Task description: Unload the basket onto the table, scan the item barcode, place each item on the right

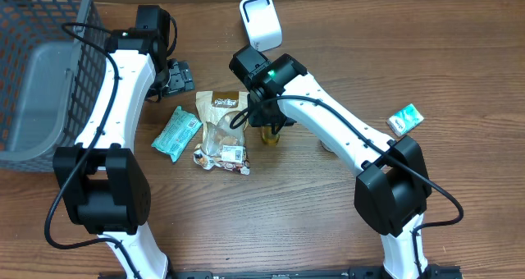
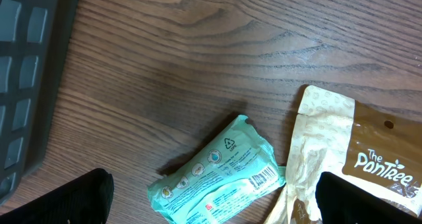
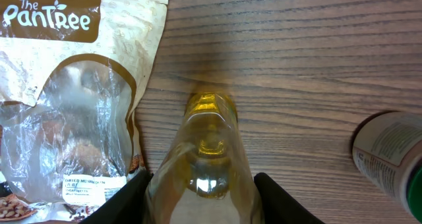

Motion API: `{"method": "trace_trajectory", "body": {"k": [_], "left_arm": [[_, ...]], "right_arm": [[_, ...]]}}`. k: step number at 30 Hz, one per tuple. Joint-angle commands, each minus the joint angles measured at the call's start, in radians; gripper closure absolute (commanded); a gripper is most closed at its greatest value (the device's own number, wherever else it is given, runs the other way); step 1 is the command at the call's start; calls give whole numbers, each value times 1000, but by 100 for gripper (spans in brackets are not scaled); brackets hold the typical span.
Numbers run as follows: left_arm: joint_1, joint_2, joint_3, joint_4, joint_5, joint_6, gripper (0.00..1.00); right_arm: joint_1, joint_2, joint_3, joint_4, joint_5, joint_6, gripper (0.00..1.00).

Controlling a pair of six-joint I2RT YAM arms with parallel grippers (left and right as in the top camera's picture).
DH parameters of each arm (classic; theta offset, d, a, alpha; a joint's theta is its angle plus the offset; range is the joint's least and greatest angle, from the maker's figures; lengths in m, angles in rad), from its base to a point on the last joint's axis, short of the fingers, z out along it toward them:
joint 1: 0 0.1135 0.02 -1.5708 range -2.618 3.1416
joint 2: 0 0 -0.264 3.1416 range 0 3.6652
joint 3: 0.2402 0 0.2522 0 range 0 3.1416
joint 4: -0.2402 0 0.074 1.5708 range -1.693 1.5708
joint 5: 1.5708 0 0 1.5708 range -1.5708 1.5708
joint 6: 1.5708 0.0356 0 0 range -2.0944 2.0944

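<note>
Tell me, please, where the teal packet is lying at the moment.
In the overhead view the teal packet lies on the table left of centre, just left of the PanTree pouch.

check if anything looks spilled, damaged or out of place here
Nothing spilled or broken. The PanTree bag is crumpled, and a small teal packet lies alone at the far right, away from the other items. The bottle sits between the right gripper's fingers.

The bottle sat between the right jaws, with the pouch flat on the surface to their left and a canister to their right. Ahead of the left jaws lay a packet, the basket to their left.
</note>
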Motion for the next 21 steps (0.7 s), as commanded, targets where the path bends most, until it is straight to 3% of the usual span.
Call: {"method": "trace_trajectory", "body": {"k": [1,8,21], "left_arm": [[-1,8,19,0,-13,15,0],[-1,8,19,0,-13,15,0],[-1,8,19,0,-13,15,0]], "right_arm": [[2,-2,-6,-2,13,2,55],[2,-2,-6,-4,13,2,61],[2,-2,-6,-4,13,2,61]]}}
